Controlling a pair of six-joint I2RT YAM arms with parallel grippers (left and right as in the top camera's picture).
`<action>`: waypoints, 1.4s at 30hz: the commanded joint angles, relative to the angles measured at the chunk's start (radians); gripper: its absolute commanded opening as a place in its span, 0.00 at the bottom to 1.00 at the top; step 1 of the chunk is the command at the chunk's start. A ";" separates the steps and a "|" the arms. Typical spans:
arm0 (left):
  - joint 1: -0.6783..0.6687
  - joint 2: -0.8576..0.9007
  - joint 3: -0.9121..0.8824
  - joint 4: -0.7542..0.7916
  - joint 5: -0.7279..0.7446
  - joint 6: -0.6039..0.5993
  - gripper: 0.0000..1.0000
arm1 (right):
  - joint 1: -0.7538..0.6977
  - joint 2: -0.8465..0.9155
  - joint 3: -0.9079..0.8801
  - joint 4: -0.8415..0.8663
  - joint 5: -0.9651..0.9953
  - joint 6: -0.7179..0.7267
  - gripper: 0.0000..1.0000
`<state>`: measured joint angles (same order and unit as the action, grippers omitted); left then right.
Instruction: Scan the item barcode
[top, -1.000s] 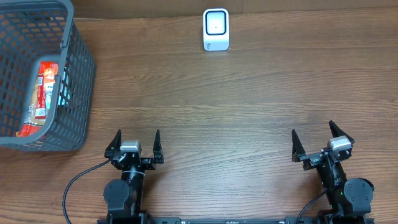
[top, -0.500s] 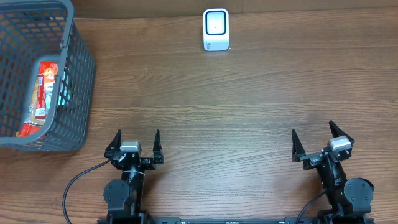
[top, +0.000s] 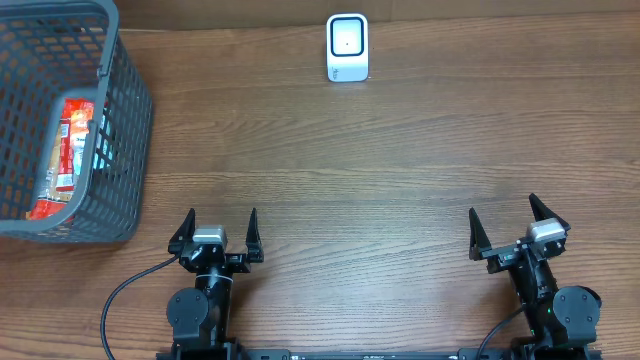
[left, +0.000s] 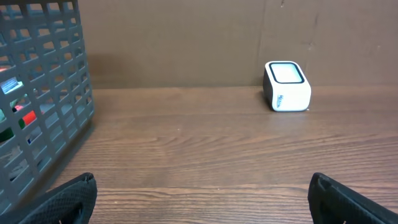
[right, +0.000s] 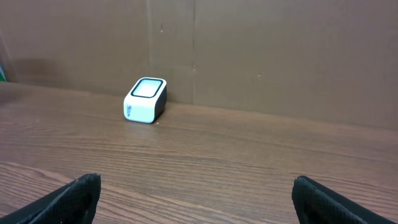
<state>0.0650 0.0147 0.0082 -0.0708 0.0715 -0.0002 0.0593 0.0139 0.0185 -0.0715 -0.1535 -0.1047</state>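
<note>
From overhead, I am holding my left end effector (top: 220, 225) and right end effector (top: 505, 222) spread wide at the desk's (top: 380, 160) near edge, gripping nothing. The red packet (top: 68, 150) is lying inside the grey basket (top: 125, 110), well away to my left, and the white scanner (top: 347, 47) is standing at the far edge. In my left wrist view, my fingers (left: 59, 199) are touching neither the basket nor the scanner. In my right wrist view, the scanner is sitting far ahead, leftward.

No visible change at left gripper (top: 221, 214) or right gripper (top: 502, 206).
</note>
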 joint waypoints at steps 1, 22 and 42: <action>-0.008 -0.008 -0.003 -0.003 -0.001 -0.007 1.00 | -0.005 -0.011 -0.011 0.005 -0.005 -0.001 1.00; -0.008 -0.008 -0.003 -0.003 0.000 -0.026 1.00 | -0.005 -0.011 -0.011 0.005 -0.005 -0.001 1.00; -0.007 -0.008 0.157 -0.262 0.056 -0.179 1.00 | -0.005 -0.011 -0.011 0.005 -0.005 -0.001 1.00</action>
<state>0.0650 0.0151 0.0906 -0.2718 0.1017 -0.1589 0.0593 0.0139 0.0185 -0.0711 -0.1535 -0.1051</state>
